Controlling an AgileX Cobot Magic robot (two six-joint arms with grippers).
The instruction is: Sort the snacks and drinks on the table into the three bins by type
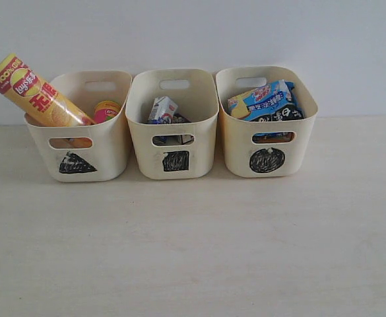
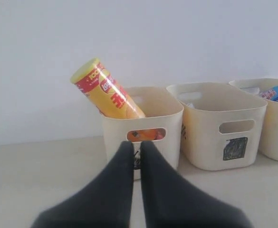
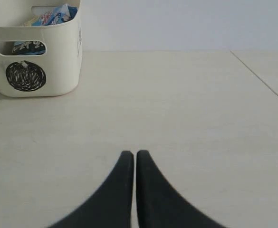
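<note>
Left gripper (image 2: 136,145) jaws pressed together, empty, aimed straight at triangle bin (image 2: 115,147); yellow-orange Lay's tube (image 2: 108,92) leans out of it. Right gripper (image 3: 131,154) likewise closed, empty; circle bin (image 3: 58,61) ahead, off its line.

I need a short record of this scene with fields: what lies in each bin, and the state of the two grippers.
triangle bin: yellow chip tube leaning out over the rim; top of a pink tube beside it
square bin: blue and white carton
circle bin: blue bag
left gripper: shut, holds nothing
right gripper: shut, holds nothing
</note>
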